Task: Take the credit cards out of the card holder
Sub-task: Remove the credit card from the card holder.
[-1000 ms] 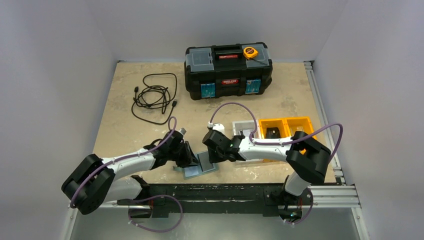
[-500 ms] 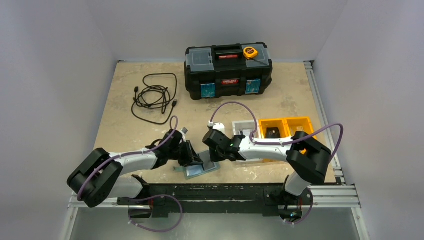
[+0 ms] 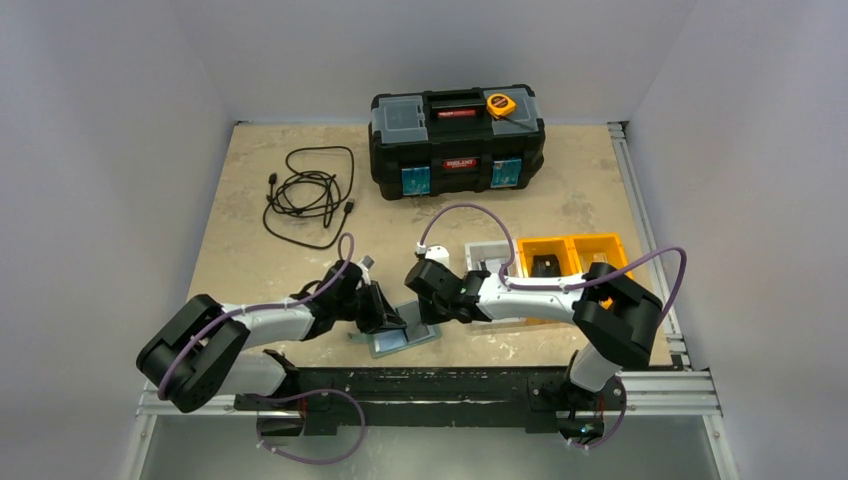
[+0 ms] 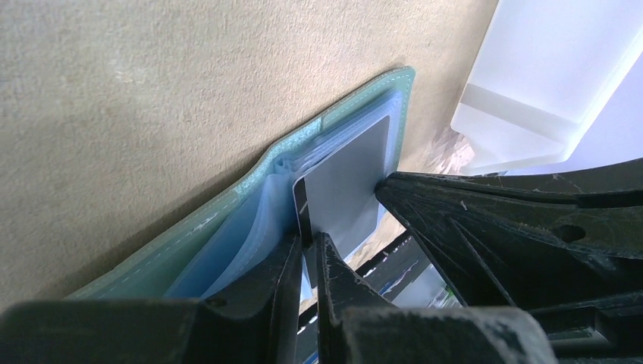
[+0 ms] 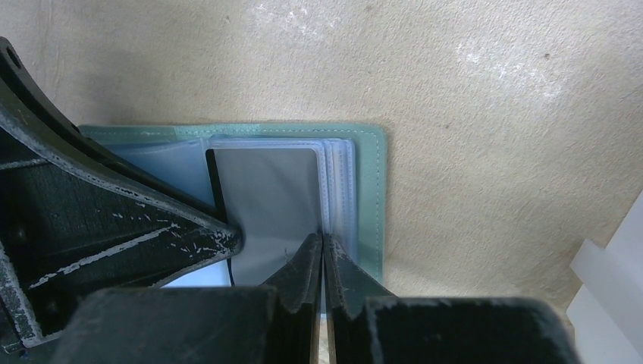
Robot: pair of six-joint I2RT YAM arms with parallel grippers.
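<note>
While my right claw (image 5: 324,262) pinches shut on the sleeves of the card holder (image 5: 371,189), my left claw (image 4: 307,254) is clamped on the black credit card (image 4: 349,189), none out yet, I judge.

I see a black toolbox (image 3: 457,150) far from me, a yellow tape measure (image 3: 501,104) on its lid, a coiled cable (image 3: 308,195) at left, a white bin (image 3: 484,248) and orange bins (image 3: 570,241) at right.

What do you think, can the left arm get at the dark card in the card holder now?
Probably yes. The left gripper looks closed on an edge of the dark card, the card holder lies open, and the right gripper pinches its sleeves beside the card, not across it.
</note>
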